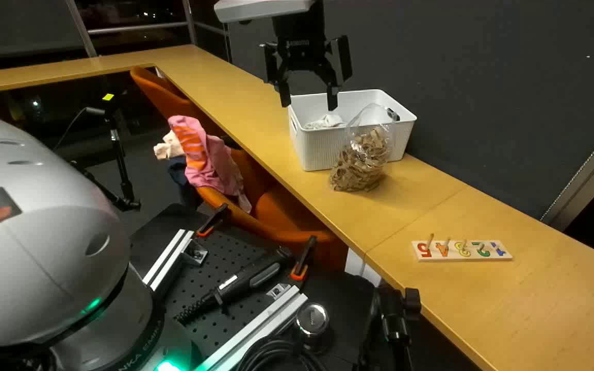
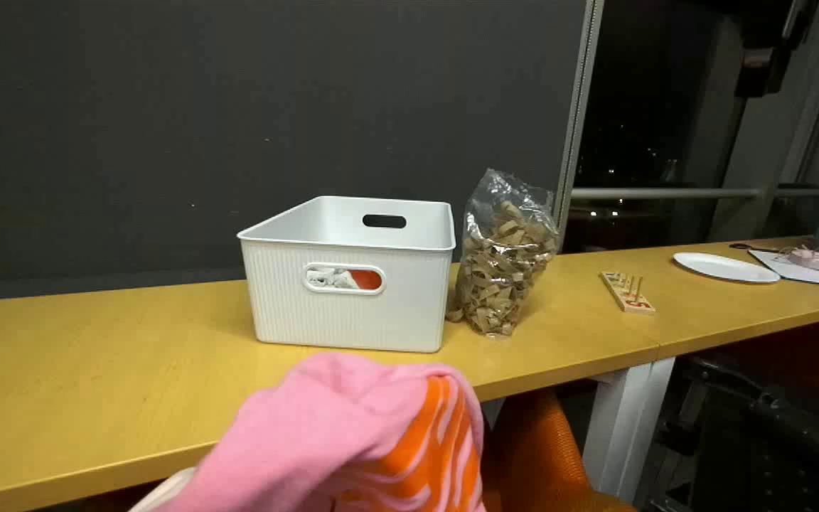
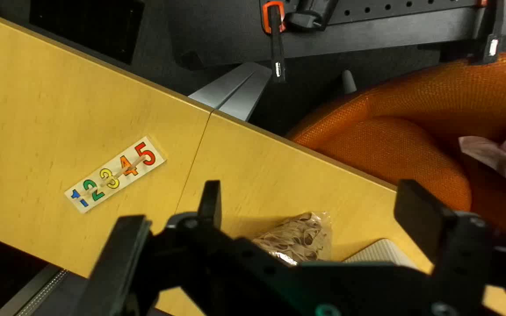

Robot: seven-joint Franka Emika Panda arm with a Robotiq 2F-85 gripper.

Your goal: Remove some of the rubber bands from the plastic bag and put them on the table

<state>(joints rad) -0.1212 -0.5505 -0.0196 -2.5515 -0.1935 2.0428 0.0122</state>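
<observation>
Many thin tan-brown rubber bands (image 2: 498, 288) inside clear crinkly plastic bag (image 2: 493, 193) on light-brown wooden table (image 2: 111, 370), right of white ribbed bin (image 2: 349, 323) in an exterior view. Black two-fingered gripper (image 1: 309, 102) empty, jaws apart. Removal looks unstarted.

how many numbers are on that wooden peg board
5, along the wooden peg board on the table: blue 1 at one end, then green 2, yellow 3, orange 4, and red 5 at the other. All are readable in the wrist view.
</observation>
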